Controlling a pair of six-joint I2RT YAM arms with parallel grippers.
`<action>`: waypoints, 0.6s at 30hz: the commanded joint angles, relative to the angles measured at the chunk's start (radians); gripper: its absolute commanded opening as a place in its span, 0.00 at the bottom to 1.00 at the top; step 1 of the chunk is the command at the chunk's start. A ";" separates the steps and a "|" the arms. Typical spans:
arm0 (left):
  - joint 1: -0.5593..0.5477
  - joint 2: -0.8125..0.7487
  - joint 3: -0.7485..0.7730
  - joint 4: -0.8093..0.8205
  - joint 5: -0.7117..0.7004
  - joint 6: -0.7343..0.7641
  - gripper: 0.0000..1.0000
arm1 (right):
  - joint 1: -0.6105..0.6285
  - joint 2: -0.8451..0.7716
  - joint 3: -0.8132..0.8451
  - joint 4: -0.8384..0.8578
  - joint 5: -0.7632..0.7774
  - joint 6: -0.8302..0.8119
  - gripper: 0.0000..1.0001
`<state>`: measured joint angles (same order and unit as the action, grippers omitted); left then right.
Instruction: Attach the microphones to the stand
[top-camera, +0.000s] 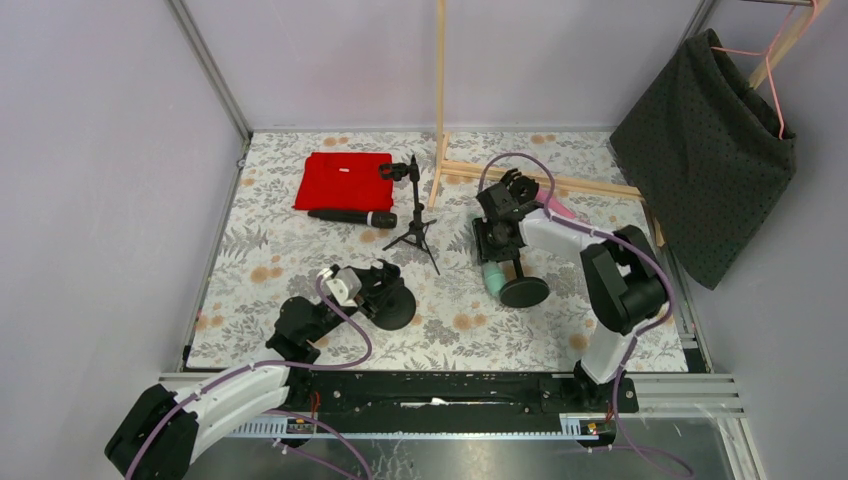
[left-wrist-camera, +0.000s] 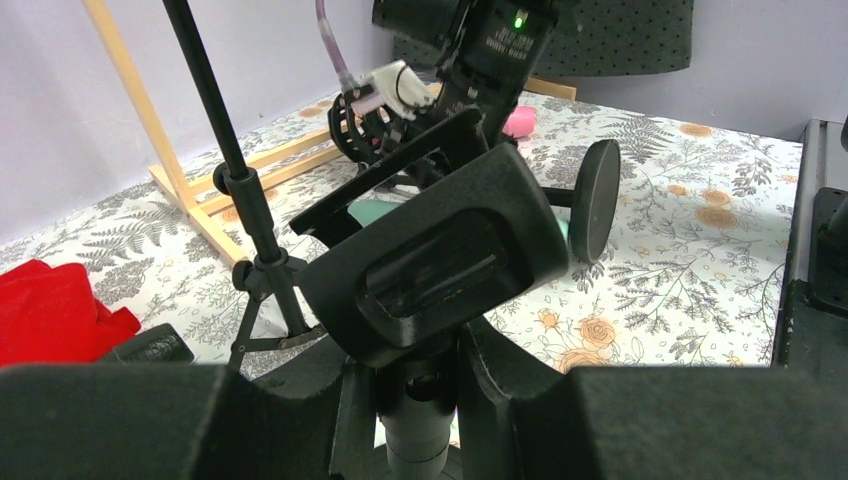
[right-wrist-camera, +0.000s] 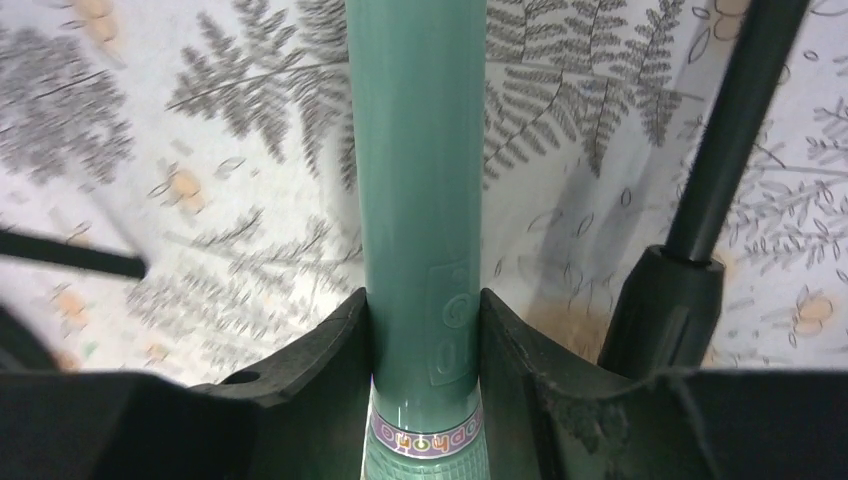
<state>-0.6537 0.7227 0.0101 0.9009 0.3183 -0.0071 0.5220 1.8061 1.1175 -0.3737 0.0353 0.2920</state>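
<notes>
My right gripper (right-wrist-camera: 425, 370) is shut on the mint green microphone (right-wrist-camera: 420, 190), its body running up between the fingers; in the top view this gripper (top-camera: 497, 245) holds it (top-camera: 493, 277) beside a round-base stand (top-camera: 524, 291), whose black post (right-wrist-camera: 700, 200) shows at right. My left gripper (left-wrist-camera: 440, 380) is shut on the post of a second round-base stand (top-camera: 396, 306), just below its black clip holder (left-wrist-camera: 430, 265). The black microphone (top-camera: 352, 216) lies beside a red cloth (top-camera: 343, 180). The pink microphone (top-camera: 562, 210) is mostly hidden behind the right arm.
A black tripod stand (top-camera: 415, 220) stands mid-table between the arms, close left in the left wrist view (left-wrist-camera: 255, 250). A wooden frame (top-camera: 540, 178) runs along the back. A dark cloth (top-camera: 705, 150) hangs at back right.
</notes>
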 joint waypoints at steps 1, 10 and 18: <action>-0.004 0.025 -0.076 0.025 0.056 0.034 0.00 | 0.007 -0.197 0.039 -0.095 -0.132 -0.011 0.06; -0.004 0.101 -0.036 0.047 0.021 0.091 0.00 | 0.008 -0.449 0.177 -0.314 -0.341 -0.097 0.00; -0.006 0.165 -0.023 0.112 0.037 0.189 0.00 | 0.089 -0.496 0.301 -0.585 -0.492 -0.120 0.00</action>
<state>-0.6609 0.8494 0.0109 1.0370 0.3443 0.0441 0.5377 1.3437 1.3643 -0.7731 -0.3870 0.1944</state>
